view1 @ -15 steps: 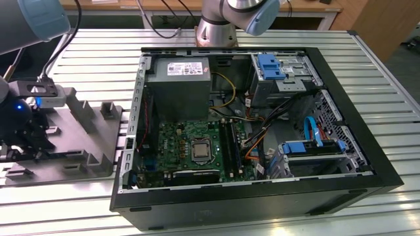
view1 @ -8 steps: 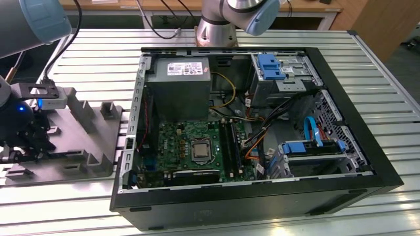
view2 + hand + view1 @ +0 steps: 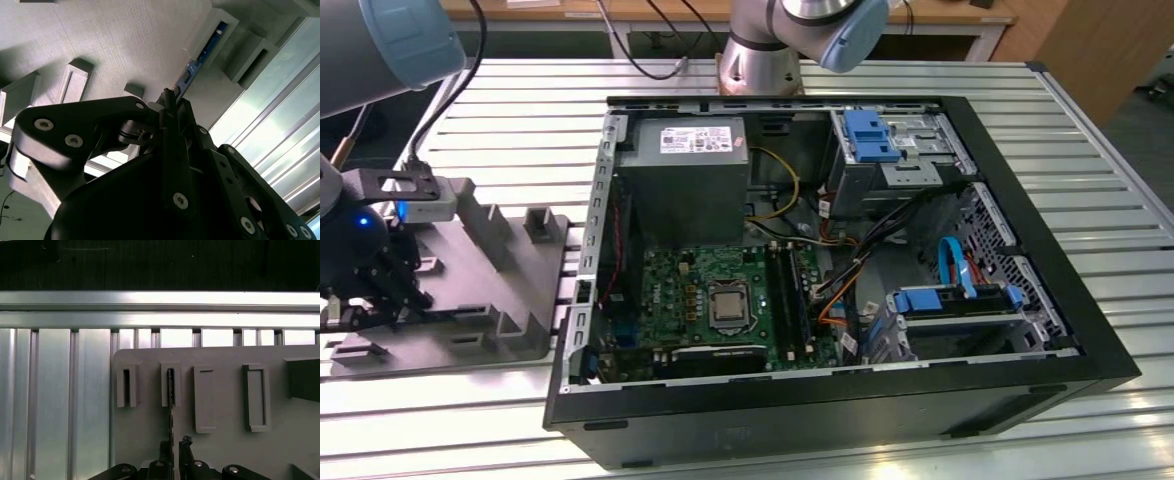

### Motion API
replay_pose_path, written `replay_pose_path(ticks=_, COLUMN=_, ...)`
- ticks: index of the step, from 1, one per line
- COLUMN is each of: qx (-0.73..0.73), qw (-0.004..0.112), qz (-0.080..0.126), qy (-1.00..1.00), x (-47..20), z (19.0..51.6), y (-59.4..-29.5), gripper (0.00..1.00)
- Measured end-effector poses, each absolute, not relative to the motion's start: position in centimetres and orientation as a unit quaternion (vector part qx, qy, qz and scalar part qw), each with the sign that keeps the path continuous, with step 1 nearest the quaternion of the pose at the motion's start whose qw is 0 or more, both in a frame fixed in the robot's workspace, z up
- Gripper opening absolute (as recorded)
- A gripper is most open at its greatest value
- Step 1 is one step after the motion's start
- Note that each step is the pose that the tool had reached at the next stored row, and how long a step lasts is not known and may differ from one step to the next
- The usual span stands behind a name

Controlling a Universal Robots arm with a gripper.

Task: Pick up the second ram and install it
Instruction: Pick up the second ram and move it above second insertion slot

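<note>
table point(image 3: 55, 405): ribbed bare metal, shiny | fixture plate point(image 3: 227, 400): grey matt plastic, finely grained | gripper point(image 3: 170, 100): black, matt, slight sheen | second ram point(image 3: 198, 61): smooth blue-green board | computer case point(image 3: 854, 410): black matt shell

In the exterior view bright, even light from above falls on the slatted bench point(image 3: 1081, 150), while the inside of the open computer case point(image 3: 854, 425) lies in soft shadow, darkest along its near wall. In both wrist views the bench's metal slats glare almost white, and in the second wrist view the gripper point(image 3: 169, 97) is a near-black silhouette against the pale grey tray point(image 3: 125, 45)
</note>
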State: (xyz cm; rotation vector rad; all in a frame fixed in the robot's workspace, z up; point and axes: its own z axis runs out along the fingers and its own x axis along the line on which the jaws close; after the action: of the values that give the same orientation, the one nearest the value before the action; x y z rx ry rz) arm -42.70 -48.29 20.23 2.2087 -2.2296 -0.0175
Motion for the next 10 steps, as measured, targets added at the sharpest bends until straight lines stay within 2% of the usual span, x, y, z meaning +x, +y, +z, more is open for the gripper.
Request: replay_pose_path(ticks=10, qx=0.704, qw=0.002, qz=-0.006, qy=-0.710, x=-42.70, z=20.05, y=-48.30, gripper=0.21)
